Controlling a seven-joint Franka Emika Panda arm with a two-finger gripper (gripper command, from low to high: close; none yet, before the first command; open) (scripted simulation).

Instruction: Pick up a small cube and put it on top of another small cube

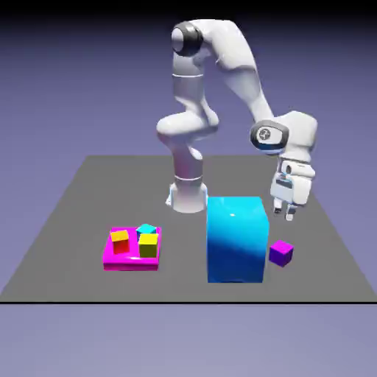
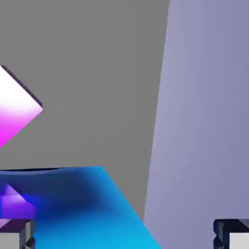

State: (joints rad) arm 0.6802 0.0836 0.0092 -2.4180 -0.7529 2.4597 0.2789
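magenta tray (image 1: 132,265) (rather crowded) holds red, yellow and cyan cubes.

small round dark mark on the pale disc of the robot arm's wrist (image 1: 264,135), looking like a logo, too small for reading it surely, no word, number or label that can be read in the two views

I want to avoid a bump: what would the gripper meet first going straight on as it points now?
Probably the tabletop: the hand view puts the purple cube off to one side. The gripper might brush the blue block first; depth is unclear.
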